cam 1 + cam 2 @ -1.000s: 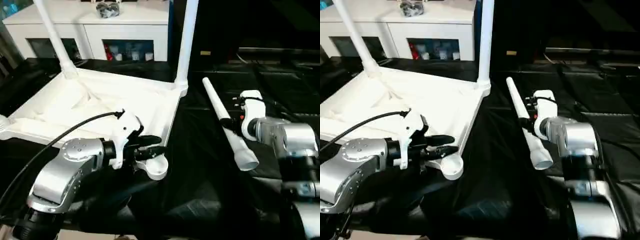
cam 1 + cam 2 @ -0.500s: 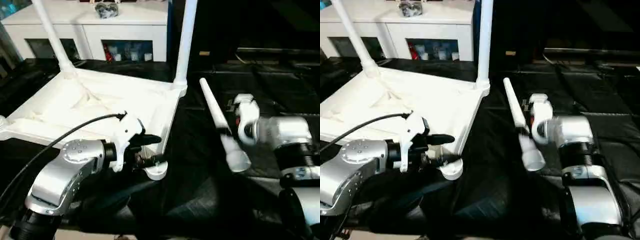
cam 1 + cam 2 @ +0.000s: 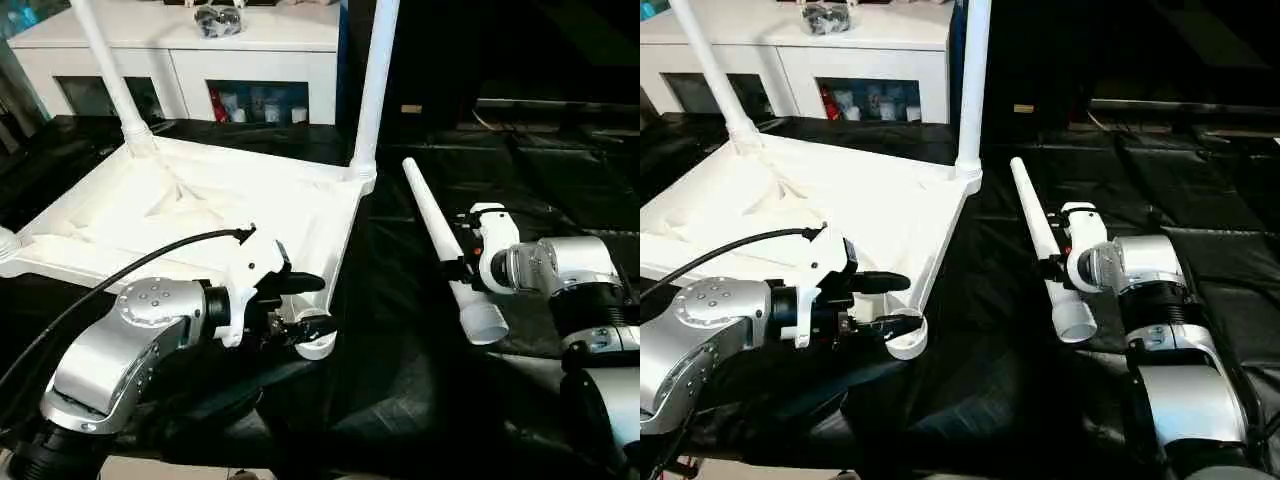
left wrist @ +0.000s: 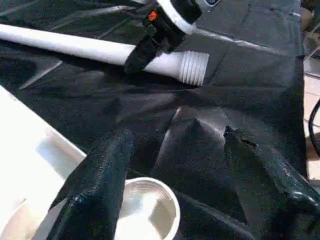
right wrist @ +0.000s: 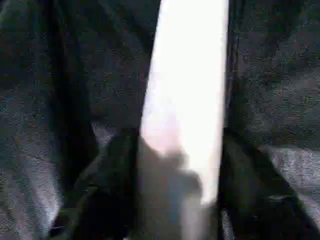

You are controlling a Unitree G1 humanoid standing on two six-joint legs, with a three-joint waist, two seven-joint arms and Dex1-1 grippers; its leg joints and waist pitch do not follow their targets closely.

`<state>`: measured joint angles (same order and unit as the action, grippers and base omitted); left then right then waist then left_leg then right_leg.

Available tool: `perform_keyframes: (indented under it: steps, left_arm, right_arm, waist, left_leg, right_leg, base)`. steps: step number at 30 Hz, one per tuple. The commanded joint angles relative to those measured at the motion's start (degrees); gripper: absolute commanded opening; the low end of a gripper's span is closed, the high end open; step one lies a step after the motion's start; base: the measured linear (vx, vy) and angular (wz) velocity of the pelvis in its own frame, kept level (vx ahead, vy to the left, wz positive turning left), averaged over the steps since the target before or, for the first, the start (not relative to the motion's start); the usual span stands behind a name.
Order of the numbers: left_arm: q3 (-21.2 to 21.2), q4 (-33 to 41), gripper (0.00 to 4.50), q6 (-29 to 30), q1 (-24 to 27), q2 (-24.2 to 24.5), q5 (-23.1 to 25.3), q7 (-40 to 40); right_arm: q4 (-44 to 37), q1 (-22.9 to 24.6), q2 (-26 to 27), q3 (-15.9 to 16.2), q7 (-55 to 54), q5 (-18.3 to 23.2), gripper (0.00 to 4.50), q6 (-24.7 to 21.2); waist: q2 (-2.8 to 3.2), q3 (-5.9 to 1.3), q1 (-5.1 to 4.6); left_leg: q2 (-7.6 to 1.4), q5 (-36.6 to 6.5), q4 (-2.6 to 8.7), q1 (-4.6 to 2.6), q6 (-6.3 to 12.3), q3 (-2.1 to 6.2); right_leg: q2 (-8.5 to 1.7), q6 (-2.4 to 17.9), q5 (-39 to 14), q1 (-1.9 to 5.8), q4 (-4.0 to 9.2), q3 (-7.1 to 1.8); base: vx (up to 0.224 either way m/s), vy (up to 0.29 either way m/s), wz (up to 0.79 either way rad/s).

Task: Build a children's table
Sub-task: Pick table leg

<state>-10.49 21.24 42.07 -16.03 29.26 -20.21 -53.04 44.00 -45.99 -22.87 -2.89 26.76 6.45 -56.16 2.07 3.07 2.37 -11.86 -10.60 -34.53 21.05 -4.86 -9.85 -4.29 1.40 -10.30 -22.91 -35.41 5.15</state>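
Tabletop (image 3: 210, 215) lay underside up on the black cloth (image 3: 400, 340), two legs (image 3: 372, 90) upright in its far sockets. Loose leg (image 3: 445, 245) lay on the cloth to its right, right gripper (image 3: 1048, 268) pinching it between both fingers; left wrist view showed its ribbed end. Left gripper (image 4: 175, 185) stood spread at the empty near corner socket (image 4: 147, 210). Cabinet (image 3: 190, 50) behind held small items.

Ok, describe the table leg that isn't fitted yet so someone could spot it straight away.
Find the upside-down white tabletop on the black cloth, with two legs standing up from its far corners. To its right, one white leg lies flat on the cloth, the right gripper around it. It is lying down, and its wide ribbed end points towards the robot.
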Motion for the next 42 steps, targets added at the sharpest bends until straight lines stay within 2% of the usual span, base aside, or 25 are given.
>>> perform_keyframes:
  steps: [1,6,7,8,9,10,11,12,14,17,18,19,20,21,24,25,26,27,31,32,33,34,36,39,42]
  left_arm:
    - [0.2,0.8,3.31,0.3,-0.2,0.7,-0.3,-0.2]
    - [0.6,-0.1,3.31,-0.5,-0.4,0.2,-0.3,0.9]
    - [0.6,-0.5,3.31,-0.5,-0.7,-0.3,-0.4,1.5]
    - [0.6,-0.7,3.31,-0.6,-0.8,-0.6,-0.4,1.7]
    - [0.6,-1.3,3.31,-1.0,-1.2,-1.1,-0.2,2.3]
    - [1.2,-2.9,3.31,-2.1,-2.3,-3.0,0.4,4.5]
    - [1.2,-3.1,3.31,-2.3,-2.4,-3.2,0.5,4.8]
    - [2.3,-5.4,3.31,-4.3,-3.9,-6.2,1.7,8.5]
    - [3.0,-6.8,3.31,-6.0,-4.5,-8.1,2.3,10.7]
    - [5.4,-8.6,3.31,-7.8,-6.5,-13.9,1.0,15.8]
    - [6.3,-9.3,3.31,-8.2,-7.2,-15.9,0.0,17.2]
    - [6.9,-9.8,3.31,-8.5,-7.7,-17.1,-0.3,18.3]
    - [6.9,-9.9,3.31,-8.5,-7.8,-17.2,-0.4,18.4]
    - [8.0,-11.4,3.31,-8.6,-9.2,-20.0,-1.8,20.1]
    - [9.0,-13.7,3.31,-9.1,-11.4,-22.0,-2.3,21.7]
    - [9.0,-13.9,3.31,-9.2,-11.5,-22.1,-2.3,21.8]
    - [9.4,-14.8,3.31,-9.9,-12.2,-22.6,-1.9,22.5]
    - [10.1,-16.2,3.31,-11.5,-13.4,-23.5,-1.9,23.1]
    - [13.5,-18.2,3.31,-7.9,-16.5,-26.1,-6.8,24.2]
    - [14.6,-18.5,3.31,-5.4,-17.2,-26.8,-9.3,24.3]
    - [17.4,-18.4,3.31,-0.9,-19.3,-29.5,-16.3,24.5]
    - [18.7,-18.3,3.31,1.2,-20.2,-30.7,-19.9,24.8]
    - [20.4,-18.2,3.31,3.4,-21.1,-32.4,-25.4,25.1]
    - [20.5,-18.1,3.31,5.0,-21.8,-33.7,-28.6,25.2]
    - [18.6,-18.2,3.31,7.1,-21.3,-34.1,-27.0,24.9]
  right_arm:
    - [1.2,0.2,0.3,-0.5,-0.2,0.4,1.98,-0.8]
    - [0.7,0.9,0.6,-2.5,-1.4,1.5,1.82,-1.1]
    - [0.6,1.2,0.6,-2.9,-1.7,1.7,1.81,-0.9]
    - [0.4,1.3,0.6,-3.2,-2.0,1.8,1.81,-0.6]
    - [-0.1,1.7,0.8,-4.3,-2.6,2.3,1.81,-0.2]
    - [-2.1,2.2,1.3,-7.5,-3.3,4.3,1.81,1.3]
    - [-2.3,2.2,1.3,-7.8,-3.4,4.5,1.81,1.5]
    - [-5.2,2.9,2.1,-12.0,-3.7,7.4,1.81,3.3]
    - [-7.3,3.6,2.8,-14.7,-3.7,9.4,1.81,4.3]
    - [-11.8,5.0,3.9,-21.6,-4.4,14.5,1.81,3.1]
    - [-13.0,5.6,4.2,-23.6,-4.4,16.2,1.81,3.0]
    - [-14.0,6.1,4.5,-24.6,-4.1,17.3,1.80,3.0]
    - [-14.1,6.1,4.5,-24.7,-4.1,17.4,1.80,3.0]
    - [-19.9,8.0,6.0,-27.0,-1.1,21.8,1.80,3.8]
    - [-29.3,10.3,8.7,-29.8,2.4,28.7,1.80,4.0]
    - [-29.7,10.3,8.8,-29.9,2.5,29.0,1.80,4.1]
    - [-32.3,11.1,9.6,-30.3,2.8,30.4,1.80,4.5]
    - [-35.3,11.9,9.7,-30.1,3.5,31.9,1.80,2.9]
    - [-42.5,14.6,10.2,-28.7,7.0,37.0,1.80,-0.6]
    - [-44.2,15.4,10.4,-28.2,8.3,38.4,1.80,-0.7]
    - [-49.8,18.5,10.8,-25.7,14.0,43.0,1.80,-2.0]
    - [-52.2,20.0,10.9,-24.5,16.0,45.0,1.80,-2.9]
    - [-53.9,21.5,10.8,-22.2,17.4,45.4,1.80,-3.7]
    - [-54.1,21.7,11.6,-19.8,16.3,44.3,1.80,-3.3]
    - [-53.9,21.8,11.3,-16.4,17.1,42.6,1.80,-2.6]
  waist:
    - [-0.81,-3.96,0.19]
    - [-0.94,-3.95,0.18]
    - [-0.21,-3.97,0.34]
    - [-0.61,-3.95,0.23]
    - [-0.51,-3.98,0.32]
    - [-0.31,-3.95,0.40]
    - [-0.46,-3.89,0.36]
    - [-0.50,-4.08,0.54]
    - [-0.76,-4.22,0.82]
    - [-0.92,-4.26,1.11]
    - [-0.03,-4.39,1.26]
    - [-0.34,-4.38,1.17]
    - [-0.04,-4.42,1.20]
    - [-0.25,-4.57,1.35]
    - [-0.43,-4.64,1.64]
    - [-0.88,-4.64,1.46]
    - [-0.61,-4.63,1.55]
    - [-0.98,-4.50,1.49]
    - [-0.76,-4.33,1.81]
    - [-0.47,-4.36,2.00]
    - [-0.71,-4.36,1.97]
    - [-0.78,-4.44,2.57]
    - [-0.95,-4.50,2.93]
    - [-1.25,-4.20,3.13]
    - [-0.55,-4.13,3.07]
  left_leg:
    - [-0.57,-7.9,3.14,-0.24,0.67,-0.18]
    - [-0.58,-7.3,3.14,-0.18,0.81,-0.22]
    - [-0.54,-7.5,3.13,-0.27,0.65,-0.11]
    - [-0.49,-7.8,3.09,-0.20,0.59,-0.24]
    - [-0.49,-7.9,3.12,-0.27,0.55,-0.21]
    - [-0.48,-8.3,3.14,-0.31,0.47,-0.21]
    - [-0.43,-8.5,3.12,-0.28,0.48,-0.31]
    - [-0.47,-8.3,3.10,-0.40,0.41,-0.25]
    - [-0.58,-7.8,3.08,-0.34,0.86,-0.20]
    - [-0.46,-6.1,3.00,-0.10,1.55,-0.25]
    - [-0.48,-5.8,2.97,-0.19,1.63,-0.16]
    - [-0.40,-5.8,2.93,-0.14,1.74,-0.32]
    - [-0.40,-6.1,2.91,-0.18,1.89,-0.25]
    - [-0.37,-5.6,2.96,-0.01,2.27,-0.08]
    - [-0.49,-4.7,3.01,0.06,3.88,-0.10]
    - [-0.45,-4.4,3.01,0.30,4.03,-0.09]
    - [-0.51,-4.6,3.02,0.14,4.14,-0.01]
    - [-0.38,-4.6,2.99,0.07,4.41,-0.17]
    - [-0.26,-5.0,3.03,-0.06,3.95,-0.34]
    - [-0.50,-5.2,3.18,-0.02,3.89,-0.07]
    - [-0.32,-5.2,2.99,0.04,3.75,-0.36]
    - [-0.36,-5.2,2.82,-0.07,4.08,-0.44]
    - [-0.42,-3.8,3.00,0.44,4.69,-0.10]
    - [-0.47,-5.4,3.08,0.01,3.74,-0.32]
    - [-0.44,-5.9,3.25,0.07,2.74,-0.11]
  right_leg:
    - [-2.94,10.8,-14.2,3.13,4.17,-2.69]
    - [-2.91,10.4,-14.3,3.11,4.15,-2.69]
    - [-2.95,10.5,-14.2,3.09,4.07,-2.66]
    - [-2.89,10.3,-14.3,3.14,4.30,-2.68]
    - [-2.91,10.3,-14.5,3.11,4.36,-2.66]
    - [-2.85,10.2,-14.6,3.06,4.40,-2.66]
    - [-2.79,9.9,-14.6,3.09,4.59,-2.74]
    - [-2.78,9.9,-14.1,3.15,4.42,-2.73]
    - [-2.95,9.5,-13.5,3.25,4.40,-2.72]
    - [-2.94,9.4,-12.0,3.46,4.42,-2.72]
    - [-2.88,9.6,-11.5,3.37,4.38,-2.64]
    - [-2.76,9.5,-11.1,3.39,4.44,-2.67]
    - [-2.72,9.9,-10.3,3.38,4.55,-2.55]
    - [-2.77,10.1,-9.8,3.60,4.31,-2.43]
    - [-2.84,9.6,-8.9,3.67,4.41,-2.45]
    - [-2.84,9.6,-8.8,3.78,4.25,-2.42]
    - [-2.90,9.3,-9.6,3.61,4.30,-2.39]
    - [-2.77,8.5,-10.7,3.53,4.79,-2.42]
    - [-2.86,7.8,-13.2,3.46,4.98,-2.44]
    - [-3.04,7.8,-14.0,3.39,4.98,-2.35]
    - [-2.96,8.0,-14.0,3.35,5.04,-2.34]
    - [-3.08,8.6,-13.5,3.47,4.92,-2.44]
    - [-2.99,8.8,-12.3,3.64,4.69,-2.27]
    - [-3.09,7.9,-16.0,3.05,5.39,-2.38]
    - [-3.01,5.3,-18.6,3.10,5.77,-2.28]
  base:
    - [0.000,0.000,0.00]
    - [0.000,0.000,0.00]
    - [0.000,0.000,0.00]
    - [0.000,0.000,0.00]
    - [0.000,0.000,0.00]
    - [0.000,0.000,0.00]
    - [0.000,0.000,0.00]
    - [0.000,0.000,0.00]
    - [0.000,0.000,0.00]
    - [0.000,0.000,0.00]
    - [0.000,0.000,0.00]
    - [0.000,0.000,0.00]
    - [0.000,0.000,0.00]
    - [0.000,0.000,0.00]
    - [0.000,0.000,0.00]
    - [0.000,0.000,0.00]
    - [0.000,0.000,0.00]
    - [0.000,0.000,0.00]
    - [0.000,0.000,0.00]
    - [0.000,0.000,0.00]
    - [0.000,0.000,0.00]
    - [0.000,0.000,0.00]
    - [0.000,0.000,0.00]
    - [0.000,0.000,0.00]
    - [0.000,0.000,0.00]
